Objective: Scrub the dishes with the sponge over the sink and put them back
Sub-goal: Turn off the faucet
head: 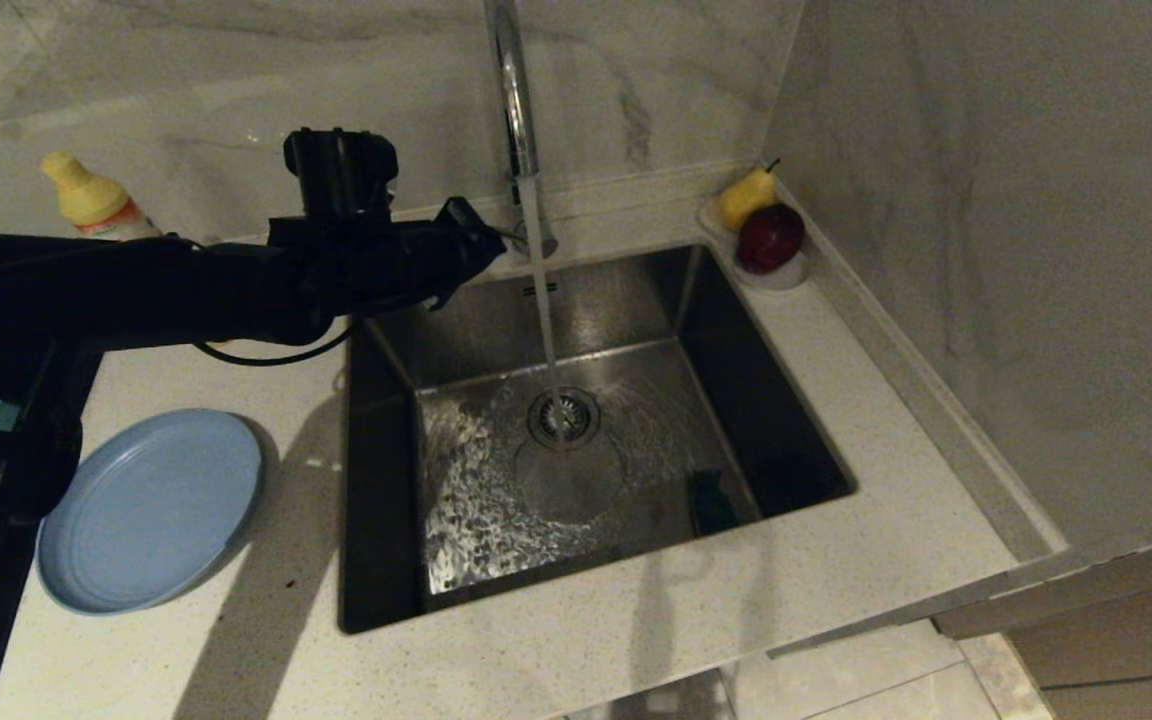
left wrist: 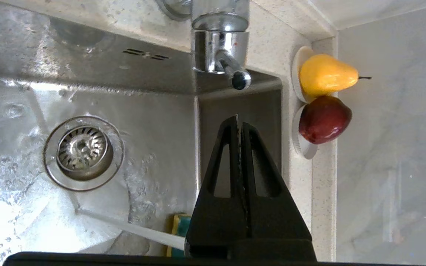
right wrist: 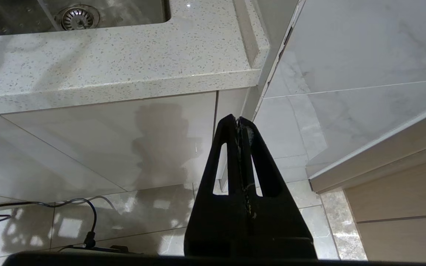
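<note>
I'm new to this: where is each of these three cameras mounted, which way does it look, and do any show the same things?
Head view: from the robot's head, looking down at the sink and running tap; the left arm reaches in.
Left wrist view: behind the shut left gripper, facing the tap's handle.
Right wrist view: behind the shut right gripper, low beside the counter, facing cabinet and floor.
All three show the drain strainer.

Pale blue plate (head: 149,508) flat beside wet steel sink (head: 406,350); sponge (head: 711,502), seemingly green-side up, inside.
</note>
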Available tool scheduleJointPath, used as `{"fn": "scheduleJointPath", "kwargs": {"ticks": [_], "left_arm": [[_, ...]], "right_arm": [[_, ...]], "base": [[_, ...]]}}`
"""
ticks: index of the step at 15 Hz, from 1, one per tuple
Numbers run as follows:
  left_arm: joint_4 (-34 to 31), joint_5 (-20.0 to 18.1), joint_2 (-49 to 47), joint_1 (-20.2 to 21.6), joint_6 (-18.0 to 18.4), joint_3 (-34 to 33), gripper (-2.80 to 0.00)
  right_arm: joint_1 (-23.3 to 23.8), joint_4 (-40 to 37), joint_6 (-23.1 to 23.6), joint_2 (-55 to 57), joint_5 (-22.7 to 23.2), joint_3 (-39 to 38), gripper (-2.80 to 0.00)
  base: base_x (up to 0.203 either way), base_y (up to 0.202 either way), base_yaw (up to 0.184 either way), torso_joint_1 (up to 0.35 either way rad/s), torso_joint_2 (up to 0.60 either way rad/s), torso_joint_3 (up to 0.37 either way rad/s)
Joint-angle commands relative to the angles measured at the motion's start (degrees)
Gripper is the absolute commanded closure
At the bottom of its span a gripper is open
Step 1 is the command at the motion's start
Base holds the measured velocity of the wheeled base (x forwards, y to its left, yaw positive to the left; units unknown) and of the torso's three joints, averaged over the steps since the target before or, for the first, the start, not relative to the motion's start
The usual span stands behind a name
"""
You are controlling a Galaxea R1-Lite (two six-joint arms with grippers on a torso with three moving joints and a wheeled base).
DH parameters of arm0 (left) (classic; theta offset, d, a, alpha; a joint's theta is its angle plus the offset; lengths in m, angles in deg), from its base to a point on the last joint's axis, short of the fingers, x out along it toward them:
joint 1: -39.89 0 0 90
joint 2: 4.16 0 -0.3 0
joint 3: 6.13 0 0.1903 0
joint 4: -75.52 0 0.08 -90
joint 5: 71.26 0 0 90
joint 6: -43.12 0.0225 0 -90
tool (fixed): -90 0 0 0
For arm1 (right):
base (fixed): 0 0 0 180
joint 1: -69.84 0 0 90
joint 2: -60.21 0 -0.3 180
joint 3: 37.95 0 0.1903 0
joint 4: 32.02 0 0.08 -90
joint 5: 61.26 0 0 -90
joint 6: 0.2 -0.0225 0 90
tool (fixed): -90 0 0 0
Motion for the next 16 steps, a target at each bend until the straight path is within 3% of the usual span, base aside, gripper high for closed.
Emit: {"fn": "scheduleJointPath", "kwargs": {"ticks": [1, 8, 16], "left_arm": [[0.14, 0.01, -0.15, 0.01, -0.16, 0.06, 0.00], [0.01, 0.36, -1.84, 0.04, 0.03, 3.98, 0.00], [0.08, 1.94, -2.43, 0.01, 0.15, 4.02, 0.00]], "right_arm": [[-0.02, 0.04, 0.05, -0.10, 0.02, -0.01, 0.00], [-0.02, 0.04, 0.05, -0.10, 0.02, -0.01, 0.00], [-0.02, 0.04, 0.05, -0.10, 0.02, -0.01, 0.00]], "base": [[0.000, 0.000, 0.000, 0.000, 0.00, 0.000], [0.000, 0.000, 0.000, 0.000, 0.00, 0.000], [0.000, 0.000, 0.000, 0.000, 0.00, 0.000]]}}
